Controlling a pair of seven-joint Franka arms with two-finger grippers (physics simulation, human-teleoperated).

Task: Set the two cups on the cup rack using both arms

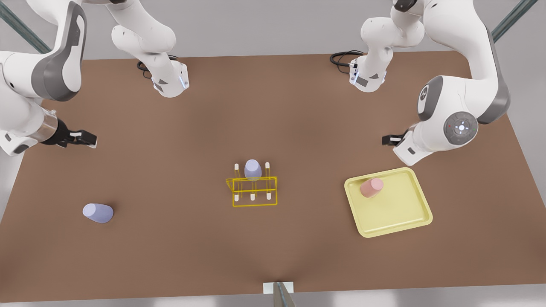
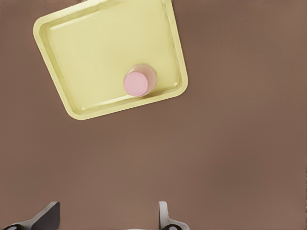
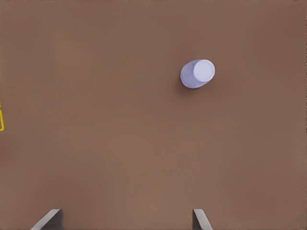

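Note:
A pale pink cup (image 1: 371, 187) (image 2: 139, 82) stands upside down on the yellow tray (image 1: 401, 213) (image 2: 96, 43). My left gripper (image 1: 390, 139) (image 2: 106, 218) hovers open beside the tray's far side, at the front view's right. One lavender-blue cup (image 1: 98, 212) (image 3: 197, 73) sits upside down on the table at the front view's left. My right gripper (image 1: 87, 138) (image 3: 125, 220) hangs open above the table, well behind that cup. The yellow wire cup rack (image 1: 252, 189) (image 3: 1, 120) stands mid-table, with another lavender-blue cup (image 1: 253, 169) inverted on a back peg.
The brown table (image 1: 170, 170) has both arm bases (image 1: 170, 81) (image 1: 367, 76) with black cables at its far edge. A small white mount (image 1: 278, 288) sits at the near edge. Open tabletop lies between the rack and each loose cup.

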